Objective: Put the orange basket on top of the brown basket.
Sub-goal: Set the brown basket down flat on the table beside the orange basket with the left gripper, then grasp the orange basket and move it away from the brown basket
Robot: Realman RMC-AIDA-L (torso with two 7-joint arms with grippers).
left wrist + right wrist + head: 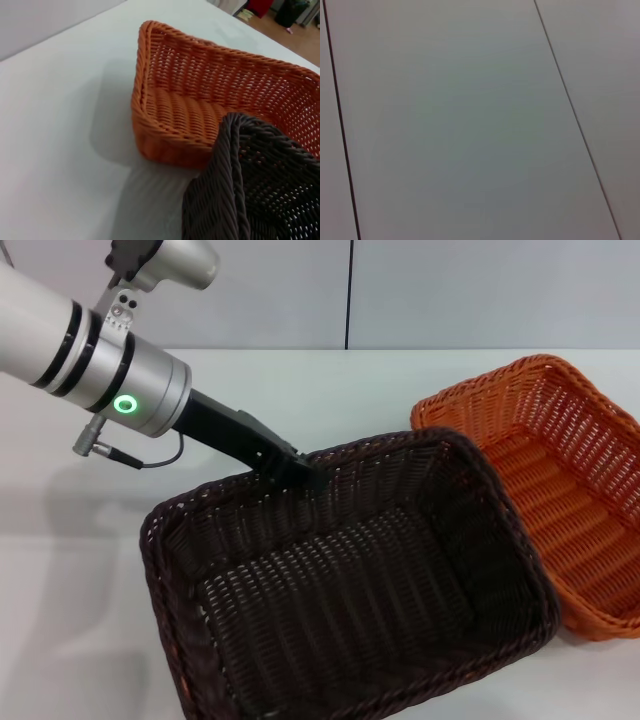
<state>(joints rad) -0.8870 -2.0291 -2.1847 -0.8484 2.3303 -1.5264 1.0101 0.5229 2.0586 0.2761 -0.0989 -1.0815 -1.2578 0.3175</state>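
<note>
The dark brown basket [340, 585] fills the front middle of the head view. Its right side overlaps the near edge of the orange basket [575, 475], which sits on the white table at the right. My left gripper [300, 472] reaches down from the upper left and is shut on the brown basket's far braided rim. The left wrist view shows the orange basket [200, 85] empty on the table, with the brown basket's corner [250, 185] over its near side. Both baskets are empty. My right gripper is out of view.
The white table [80, 570] stretches to the left and behind the baskets, with a grey wall at the back. The right wrist view shows only grey wall panels [470, 125] with dark seams.
</note>
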